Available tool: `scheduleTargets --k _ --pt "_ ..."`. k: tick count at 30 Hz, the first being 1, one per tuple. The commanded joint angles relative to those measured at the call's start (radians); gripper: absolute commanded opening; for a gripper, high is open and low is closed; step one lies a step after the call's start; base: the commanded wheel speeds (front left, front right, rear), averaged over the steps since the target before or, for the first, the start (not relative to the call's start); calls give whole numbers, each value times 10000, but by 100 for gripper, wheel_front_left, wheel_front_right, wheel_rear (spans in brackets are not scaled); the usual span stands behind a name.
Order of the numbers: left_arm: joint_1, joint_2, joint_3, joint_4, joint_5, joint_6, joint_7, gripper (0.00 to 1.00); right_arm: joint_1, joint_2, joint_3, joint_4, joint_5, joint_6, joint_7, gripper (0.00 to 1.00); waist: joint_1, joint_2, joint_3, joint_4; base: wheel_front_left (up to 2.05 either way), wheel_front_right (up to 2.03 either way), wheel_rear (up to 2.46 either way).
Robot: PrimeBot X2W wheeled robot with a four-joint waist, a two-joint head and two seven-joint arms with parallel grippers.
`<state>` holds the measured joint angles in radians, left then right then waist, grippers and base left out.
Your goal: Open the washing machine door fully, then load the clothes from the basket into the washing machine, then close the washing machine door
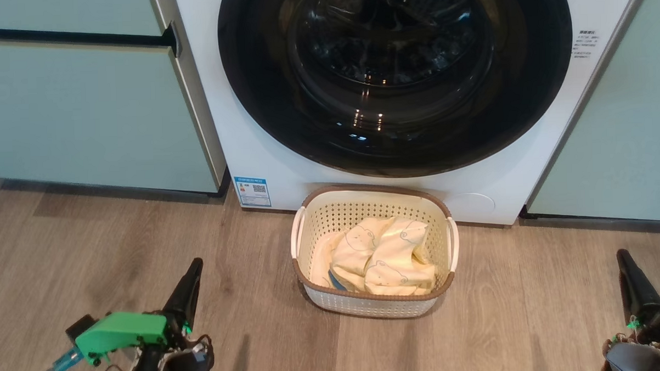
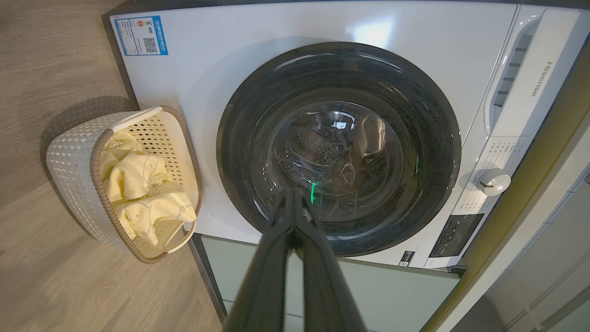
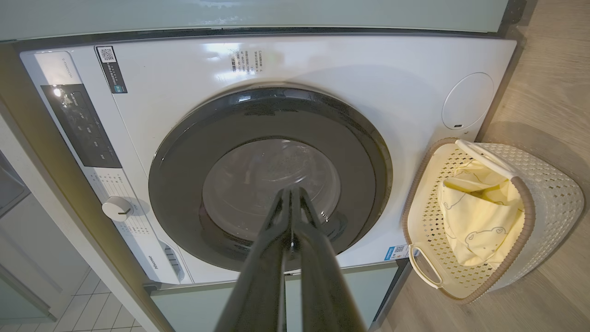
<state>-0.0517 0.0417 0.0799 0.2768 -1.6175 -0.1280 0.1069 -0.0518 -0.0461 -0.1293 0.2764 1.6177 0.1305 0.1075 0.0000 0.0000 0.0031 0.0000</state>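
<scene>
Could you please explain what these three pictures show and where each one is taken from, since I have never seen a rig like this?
They come from a two-armed wheeled robot. The head camera looks down at a washing machine with its door closed. A basket of clothes stands on the wooden floor before it. The left gripper and right gripper rest low, shut and holding nothing. The other two pictures come from cameras on each wrist, looking along that arm's shut fingers at the same door, hence the tilted views.
</scene>
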Motion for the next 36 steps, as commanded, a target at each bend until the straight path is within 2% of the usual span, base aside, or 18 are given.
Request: scheduleTargets --k 1,13,14,19,28,36 --pt "-562 85 338 -320 88 -27 62 0 -561 -41 156 -317 -90 2 57 0 0 0 0 0 0 0 0" --pt "-562 85 338 -320 88 -27 62 0 -561 -41 157 -317 -90 2 57 0 0 0 0 0 0 0 0" --pt "11 -6 -6 38 -4 2 -2 100 8 2 6 40 4 0 -2 100 0 0 0 0 0 0 0" --pt "381 -84 -72 628 -2 4 -4 100 395 107 68 645 3 0 -4 100 0 0 1 0 0 0 0" --pt "155 -71 -168 571 356 1 -297 100 298 95 183 459 -174 0 -298 100 0 0 23 2 0 0 0" --pt "-4 -60 -236 463 948 -1 -533 100 207 86 260 315 -799 0 -534 100 0 0 37 3 0 0 0"
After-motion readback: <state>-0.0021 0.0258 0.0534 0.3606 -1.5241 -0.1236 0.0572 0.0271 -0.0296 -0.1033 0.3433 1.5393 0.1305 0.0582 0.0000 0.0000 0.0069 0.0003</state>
